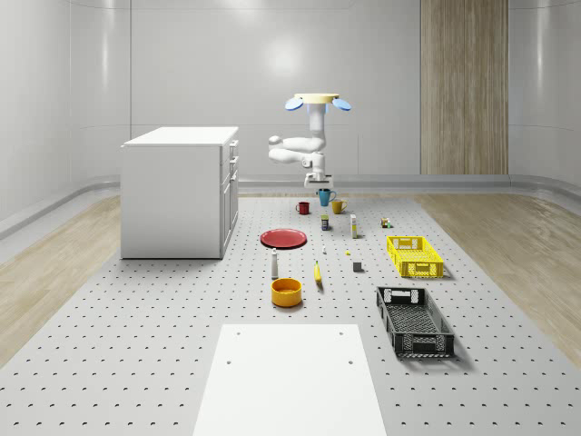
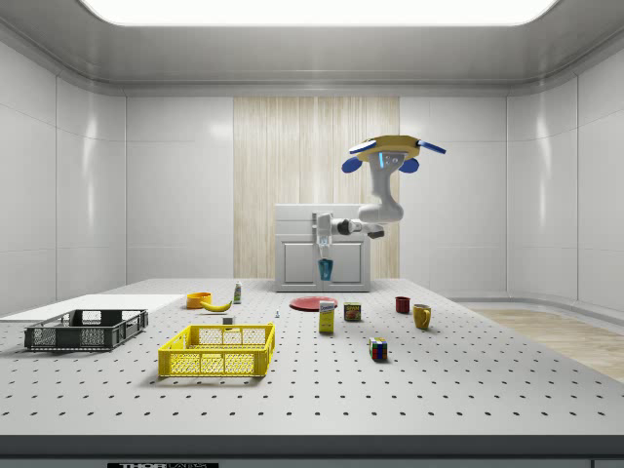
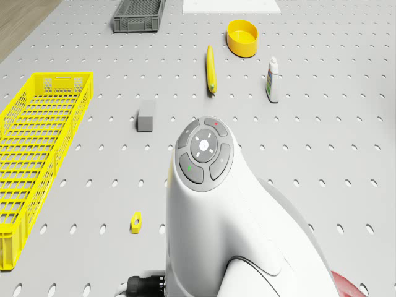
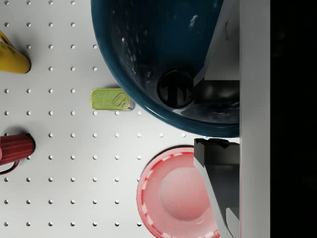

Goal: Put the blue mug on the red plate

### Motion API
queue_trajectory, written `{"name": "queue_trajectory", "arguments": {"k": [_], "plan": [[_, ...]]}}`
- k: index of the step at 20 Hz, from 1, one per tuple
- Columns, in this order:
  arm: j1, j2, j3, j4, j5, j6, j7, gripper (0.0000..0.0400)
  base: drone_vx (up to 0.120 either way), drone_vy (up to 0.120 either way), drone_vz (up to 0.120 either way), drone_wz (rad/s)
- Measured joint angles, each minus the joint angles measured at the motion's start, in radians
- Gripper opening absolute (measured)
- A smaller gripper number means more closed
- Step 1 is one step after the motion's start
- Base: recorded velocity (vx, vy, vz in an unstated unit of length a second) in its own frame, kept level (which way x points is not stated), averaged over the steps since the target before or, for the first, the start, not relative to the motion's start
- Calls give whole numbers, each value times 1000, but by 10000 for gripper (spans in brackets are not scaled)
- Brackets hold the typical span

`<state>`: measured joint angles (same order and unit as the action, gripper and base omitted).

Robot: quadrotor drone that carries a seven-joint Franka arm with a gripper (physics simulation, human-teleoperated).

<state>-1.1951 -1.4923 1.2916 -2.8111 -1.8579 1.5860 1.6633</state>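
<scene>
In the whole-scene view the drone (image 1: 317, 100) hovers above the far part of the bench (image 1: 182, 363). Its gripper (image 1: 319, 187) is clamped on the blue mug (image 1: 324, 197), which hangs clear of the surface. The red plate (image 1: 283, 238) lies nearer the camera, with open bench around it.

In the side view the blue mug (image 2: 326, 268) hangs above the red plate (image 2: 313, 303), well off the bench.

In the drone view the arm (image 3: 223, 223) stands over bare bench to the right of a yellow crate (image 3: 37, 148) and on the near side of a banana (image 3: 211, 69).

In the wrist view the mug's rim sits between the gripper's fingers (image 4: 218, 193), beside the red plate (image 4: 173, 196) and apart from a green can (image 4: 112, 99).
</scene>
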Motion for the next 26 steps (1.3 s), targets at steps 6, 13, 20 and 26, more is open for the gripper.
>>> {"name": "queue_trajectory", "arguments": {"k": [6,13,20,26], "plan": [[-2,-6,1,0,3,6,1,100,120,-120,0,0],[-4,-12,1,1,5,12,3,100,74,-120,0,0],[-6,-18,2,1,8,17,4,100,0,-120,-103,0],[-7,-23,3,1,10,21,5,100,7,-120,-100,0]]}}
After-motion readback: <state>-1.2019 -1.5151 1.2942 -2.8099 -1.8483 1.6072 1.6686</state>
